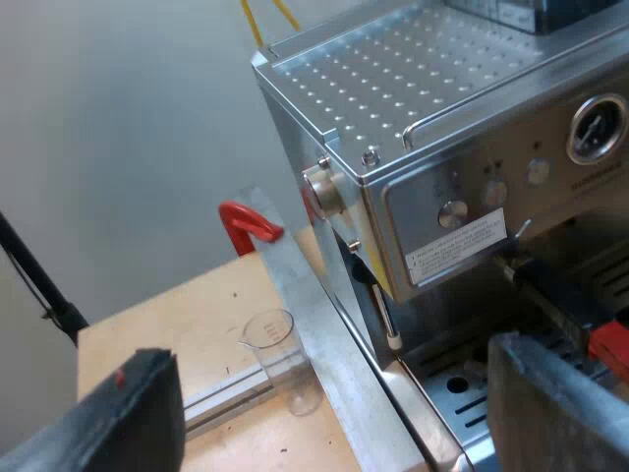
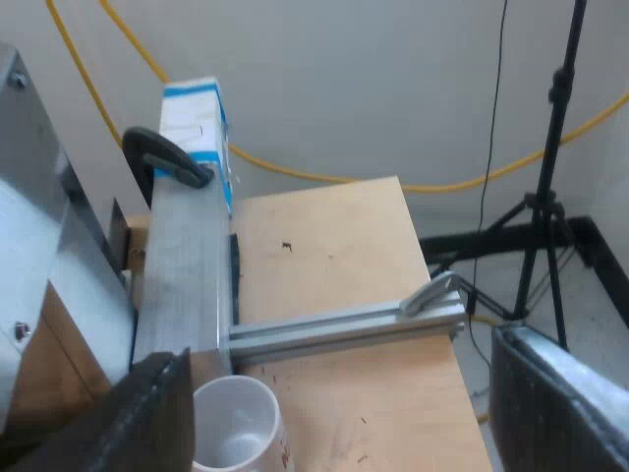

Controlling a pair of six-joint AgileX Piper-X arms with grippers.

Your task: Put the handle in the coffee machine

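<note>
- Here, the left gripper [image 1: 339,421] hangs beside the espresso machine [image 1: 462,128], its 2 black fingers [image 1: 123,413] spread wide with nothing between them.
- The holder's dark handle [image 1: 555,295] sticks out from the machine's front, under the panel of knobs and above the drip tray [image 1: 462,393].
- Its red end [image 1: 611,344] sits near 1 left finger; I cannot tell whether they touch.
- A measuring glass [image 1: 270,339] stands upright on the wooden table [image 1: 167,334], just beside a metal strip [image 1: 314,324] at the machine's side, near a red clamp [image 1: 246,224].
- The right gripper [image 2: 344,413] is likewise spread wide and empty, above the table.
- A white mug [image 2: 236,428] stands upright near 1 right finger, just beside a metal rail [image 2: 344,324].
- A blue-and-white carton [image 2: 197,138] stands farther off.
</note>
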